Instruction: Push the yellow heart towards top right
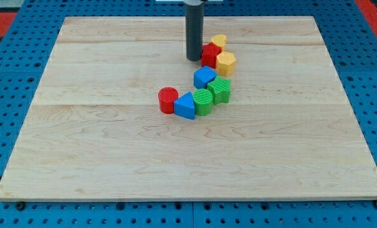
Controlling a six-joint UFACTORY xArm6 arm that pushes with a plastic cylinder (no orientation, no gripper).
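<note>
1. My tip [194, 59] sits on the wooden board [100, 158] up near the view's top, a bit right of centre. No pincer on this rig, so no open or closed state to give: it's just a straight dark rod.
2. Yellow heart [219, 42] is just right of the rod, slightly further up, behind the red block [210, 54].
3. Tip is right against the red block's left side, looks like touching. Can't make out that block's shape.
4. Yellow hexagon [226, 63] is tucked against the red block's lower right.
5. Below that the chain curves down-left: blue block [205, 77], green star [219, 90], green round block [203, 101], blue triangle [185, 106], red cylinder [167, 99].
6. All eight blocks are packed close together.
</note>
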